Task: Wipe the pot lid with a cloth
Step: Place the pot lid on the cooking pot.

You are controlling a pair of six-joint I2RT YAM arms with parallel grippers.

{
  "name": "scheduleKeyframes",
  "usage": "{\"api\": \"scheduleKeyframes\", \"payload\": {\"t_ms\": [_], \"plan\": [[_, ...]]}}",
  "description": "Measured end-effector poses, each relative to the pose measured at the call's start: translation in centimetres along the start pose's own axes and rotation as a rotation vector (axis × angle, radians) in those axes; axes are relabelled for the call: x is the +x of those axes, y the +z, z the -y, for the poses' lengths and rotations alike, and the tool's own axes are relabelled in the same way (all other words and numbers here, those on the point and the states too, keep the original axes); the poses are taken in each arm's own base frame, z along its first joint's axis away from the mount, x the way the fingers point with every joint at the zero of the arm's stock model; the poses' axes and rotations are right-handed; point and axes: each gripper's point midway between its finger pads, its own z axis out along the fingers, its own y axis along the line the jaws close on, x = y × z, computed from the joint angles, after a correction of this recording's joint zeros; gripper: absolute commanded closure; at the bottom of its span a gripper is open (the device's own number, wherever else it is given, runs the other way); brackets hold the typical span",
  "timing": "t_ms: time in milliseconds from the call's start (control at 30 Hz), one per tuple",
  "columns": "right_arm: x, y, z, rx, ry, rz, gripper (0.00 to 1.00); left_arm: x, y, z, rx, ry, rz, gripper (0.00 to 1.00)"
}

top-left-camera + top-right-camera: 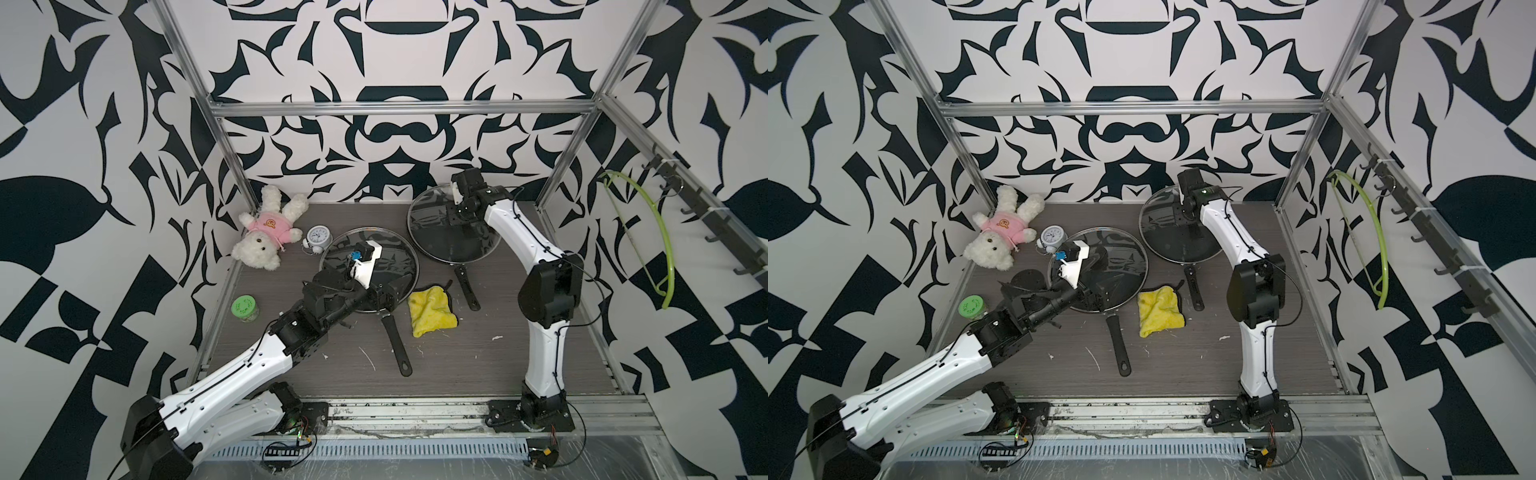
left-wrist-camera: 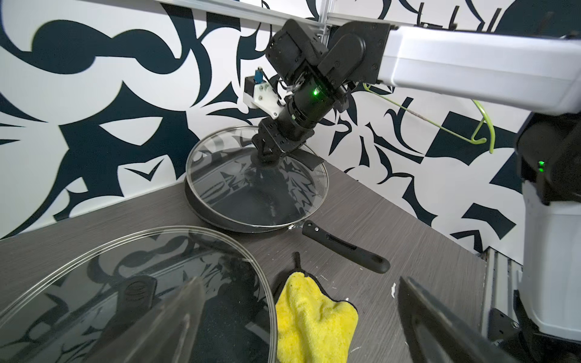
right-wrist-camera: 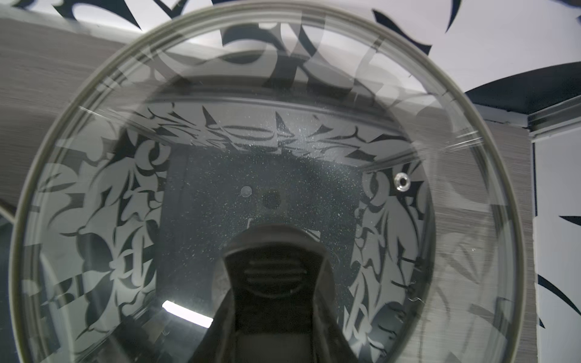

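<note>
My right end effector (image 2: 270, 155) grips the far lid (image 2: 251, 191) by its knob (image 3: 273, 273), tilted. The left end effector (image 2: 300, 283) gapes near the cloth (image 1: 432, 311), which lies ungrabbed on the counter (image 1: 478, 365); I judge wiping unstarted.

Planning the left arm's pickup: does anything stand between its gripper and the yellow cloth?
Nothing visible does. The cloth lies uncovered on the table, straight ahead of the open left gripper; the near lid sits just beside it.
</note>
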Motion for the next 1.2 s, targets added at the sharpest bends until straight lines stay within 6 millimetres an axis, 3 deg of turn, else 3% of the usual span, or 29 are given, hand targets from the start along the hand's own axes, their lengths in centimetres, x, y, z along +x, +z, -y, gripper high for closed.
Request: {"api": "scheduleKeyframes", "payload": {"t_ms": [367,1200], "plan": [[0.9,3.4,0.2,-0.021,0.006,-0.094,1.0,1.1,-0.9,-2.4,-0.059,0.005,-0.034,0.01],[0.1,5.2,-0.3,-0.069,0.007,-0.11,1.0,1.5,-0.6,-2.7,-0.046,-0.002,-0.052,0.01]]}}
